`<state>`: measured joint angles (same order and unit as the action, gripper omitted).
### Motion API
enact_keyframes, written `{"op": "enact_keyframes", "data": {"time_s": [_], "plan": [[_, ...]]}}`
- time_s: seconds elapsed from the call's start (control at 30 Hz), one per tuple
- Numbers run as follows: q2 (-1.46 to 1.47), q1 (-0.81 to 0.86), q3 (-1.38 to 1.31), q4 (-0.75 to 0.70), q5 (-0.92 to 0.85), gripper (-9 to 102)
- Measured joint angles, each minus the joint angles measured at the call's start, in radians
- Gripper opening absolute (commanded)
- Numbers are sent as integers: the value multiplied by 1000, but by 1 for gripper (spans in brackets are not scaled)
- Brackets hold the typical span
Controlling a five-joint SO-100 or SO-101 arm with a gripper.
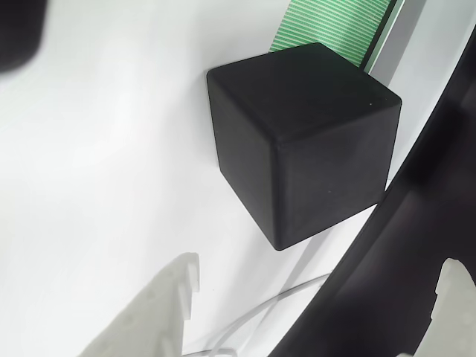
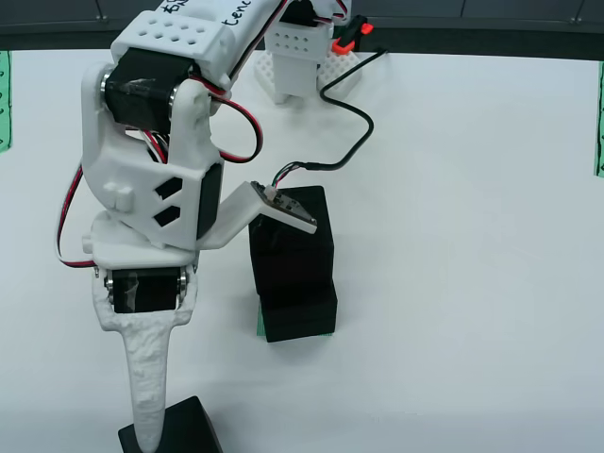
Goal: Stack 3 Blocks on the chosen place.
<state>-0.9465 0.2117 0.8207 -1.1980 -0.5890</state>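
Note:
In the view that rides on the gripper, a matte black block [image 1: 305, 141] sits on the white table just ahead of my gripper [image 1: 312, 316]. The white fingers [image 1: 160, 312] stand wide apart, open, with nothing between them. From above, my gripper [image 2: 149, 436] points down at the bottom edge, its tip at the left side of that block [image 2: 179, 427]. At mid-table two more blocks meet: the larger-looking one [image 2: 291, 236] seems to rest on the other [image 2: 300, 313]. A sliver of the green-striped chosen place [image 2: 260, 324] shows under the lower one.
A green-striped strip [image 1: 335, 26] runs behind the near block, and a smooth black panel [image 1: 416, 253] curves along the right. From above, the arm's base [image 2: 293, 57] and a black cable [image 2: 354, 123] lie at the back. Green strips mark the left edge [image 2: 4, 99] and the right edge [image 2: 599, 113].

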Motion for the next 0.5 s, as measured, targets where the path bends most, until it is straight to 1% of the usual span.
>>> {"op": "enact_keyframes", "data": {"time_s": [0.17, 0.37, 0.5], "plan": [[32, 2, -63, -41, 115, 40], [61, -32, -72, -71, 179, 40], [84, -40, -72, -74, 189, 40]]}}
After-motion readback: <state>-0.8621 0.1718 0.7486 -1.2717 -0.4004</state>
